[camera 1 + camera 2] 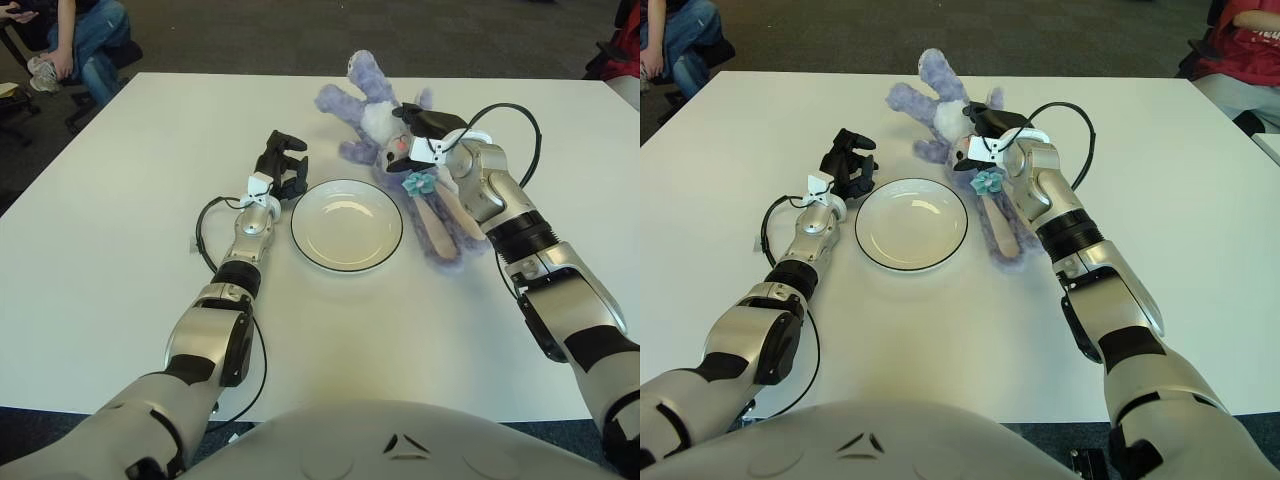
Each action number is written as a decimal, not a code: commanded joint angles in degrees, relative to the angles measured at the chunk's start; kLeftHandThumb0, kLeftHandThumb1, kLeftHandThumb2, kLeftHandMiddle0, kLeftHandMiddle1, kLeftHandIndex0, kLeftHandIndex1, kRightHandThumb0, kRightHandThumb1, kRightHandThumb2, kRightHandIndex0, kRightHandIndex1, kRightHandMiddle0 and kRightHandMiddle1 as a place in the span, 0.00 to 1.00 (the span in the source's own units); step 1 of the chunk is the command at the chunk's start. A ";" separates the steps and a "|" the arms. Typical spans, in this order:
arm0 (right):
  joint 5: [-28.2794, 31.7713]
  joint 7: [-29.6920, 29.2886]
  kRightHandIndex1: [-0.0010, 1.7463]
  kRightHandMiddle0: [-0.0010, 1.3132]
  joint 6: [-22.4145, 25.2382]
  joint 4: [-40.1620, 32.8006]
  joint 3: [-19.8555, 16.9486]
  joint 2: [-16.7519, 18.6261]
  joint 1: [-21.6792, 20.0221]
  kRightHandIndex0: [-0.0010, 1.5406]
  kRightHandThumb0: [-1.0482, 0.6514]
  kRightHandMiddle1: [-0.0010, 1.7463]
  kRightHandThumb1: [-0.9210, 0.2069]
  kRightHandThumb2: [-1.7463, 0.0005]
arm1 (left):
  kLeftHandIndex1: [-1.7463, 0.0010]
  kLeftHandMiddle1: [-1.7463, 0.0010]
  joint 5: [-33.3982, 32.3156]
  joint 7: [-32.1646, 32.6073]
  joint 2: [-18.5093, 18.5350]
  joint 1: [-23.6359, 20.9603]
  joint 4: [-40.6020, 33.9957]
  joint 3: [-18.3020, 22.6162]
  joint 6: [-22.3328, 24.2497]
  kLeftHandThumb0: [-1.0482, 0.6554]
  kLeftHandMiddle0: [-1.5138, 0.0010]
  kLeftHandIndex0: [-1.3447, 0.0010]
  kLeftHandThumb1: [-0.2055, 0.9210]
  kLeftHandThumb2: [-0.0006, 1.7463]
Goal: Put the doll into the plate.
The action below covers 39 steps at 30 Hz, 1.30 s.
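The doll (372, 112) is a purple plush bunny with a white belly and a teal bow. It lies on the white table (120, 250) just behind and to the right of the plate, its long ears (443, 232) pointing toward me. The plate (346, 225) is white with a dark rim and holds nothing. My right hand (425, 128) is on the doll's head and neck, its black fingers closed over the plush. My left hand (281, 162) shows just left of the plate's rim, fingers loosely curled and holding nothing.
A seated person (75, 45) and chair are beyond the table's far left corner. Another person in red (1250, 30) is at the far right. Black cables loop beside both forearms (205, 235).
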 commanded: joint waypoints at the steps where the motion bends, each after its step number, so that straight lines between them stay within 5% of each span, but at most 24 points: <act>1: -0.42 0.02 1.00 0.00 -0.22 1.42 1.03 1.00 -0.75 0.20 0.14 0.25 0.09 0.92 | 0.04 0.03 0.36 0.27 -0.71 2.92 1.26 -0.28 0.21 0.61 0.79 0.77 0.75 0.51; 12: -1.62 3.52 1.00 0.00 1.47 5.94 3.61 1.56 -2.34 0.23 0.20 0.30 0.13 0.92 | 0.03 0.03 0.64 0.88 -0.89 3.13 0.87 -0.44 0.05 0.61 0.80 0.79 0.77 0.50; 18: -2.65 8.39 1.00 0.00 4.54 8.70 5.81 1.75 -3.84 0.29 0.25 0.26 0.36 0.66 | 0.03 0.03 0.23 0.71 -1.07 3.24 0.68 -0.05 0.03 0.61 0.79 0.77 0.75 0.51; 28: -3.79 14.75 0.99 0.00 4.57 9.70 8.72 0.44 -5.62 0.32 0.33 0.27 0.45 0.55 | 0.04 0.04 -0.02 0.59 -1.12 3.36 0.48 0.24 -0.09 0.61 0.77 0.76 0.74 0.52; 29: -3.75 15.15 0.95 0.00 4.43 9.78 8.85 0.35 -5.73 0.36 0.52 0.30 0.45 0.50 | 0.04 0.04 0.03 0.60 -1.09 3.37 0.48 0.23 -0.17 0.61 0.77 0.76 0.73 0.52; 31: -3.61 15.81 0.89 0.00 4.06 9.94 9.05 0.19 -5.94 0.42 0.73 0.33 0.46 0.45 | 0.04 0.04 0.10 0.55 -1.04 3.38 0.51 0.21 -0.32 0.61 0.77 0.76 0.73 0.52; 36: -3.26 17.27 0.85 0.00 2.03 10.33 9.72 -0.53 -6.41 0.46 0.85 0.41 0.46 0.43 | 0.04 0.04 0.21 0.37 -0.91 3.41 0.59 0.13 -0.75 0.61 0.77 0.76 0.73 0.52; 39: -3.18 17.84 0.82 0.00 0.89 10.56 10.00 -0.90 -6.61 0.48 0.87 0.54 0.46 0.44 | 0.04 0.04 0.28 0.32 -0.83 3.42 0.63 0.09 -0.94 0.61 0.77 0.76 0.73 0.52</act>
